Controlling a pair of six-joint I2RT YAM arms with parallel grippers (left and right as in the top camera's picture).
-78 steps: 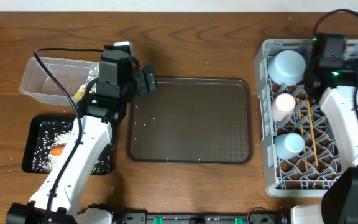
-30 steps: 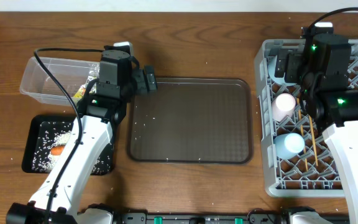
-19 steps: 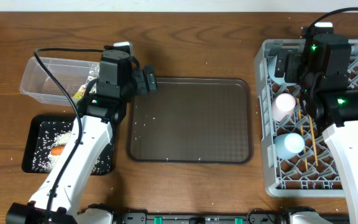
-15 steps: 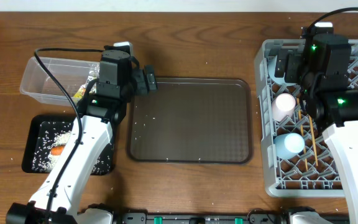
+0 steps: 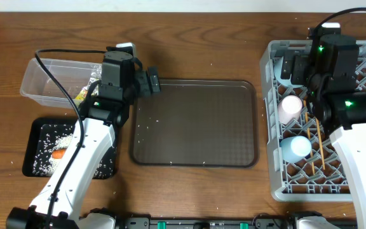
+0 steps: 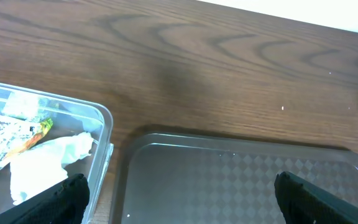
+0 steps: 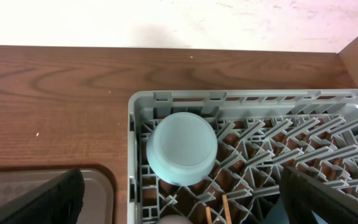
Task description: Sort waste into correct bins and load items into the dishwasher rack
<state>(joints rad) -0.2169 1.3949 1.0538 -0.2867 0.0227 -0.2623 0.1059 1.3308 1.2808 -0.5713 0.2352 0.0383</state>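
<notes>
**Overhead**
- Left gripper (image 5: 150, 83): over the far left corner of the brown serving tray (image 5: 196, 121), holding nothing.
- Clear tub (image 5: 37, 71): far left on the table.
- Black tray (image 5: 28, 150): just nearer than the tub. It holds scattered rice (image 5: 45, 141) and a carrot (image 5: 59, 153).
- Grey rack (image 5: 271, 166): at the right. A pink cup (image 5: 291, 108), a light blue cup (image 5: 295, 147) and chopsticks (image 5: 316, 149) lie in its left part.
- Right gripper (image 5: 292, 66): above the rack's far left corner, its fingers in view left of its arm.

**Left wrist**
- Fingers (image 6: 64, 194): spread wide with nothing between them.
- Tub: at the left, containing a crumpled tissue (image 6: 42, 165) and a wrapper (image 6: 17, 134).
- Serving tray: just right of the tub.

**Right wrist**
- Fingers (image 7: 48, 199): fully parted and empty.
- Light blue bowl (image 7: 182, 146): upside down in the rack's far left corner.
- A chopstick end shows just nearer than the bowl.
</notes>
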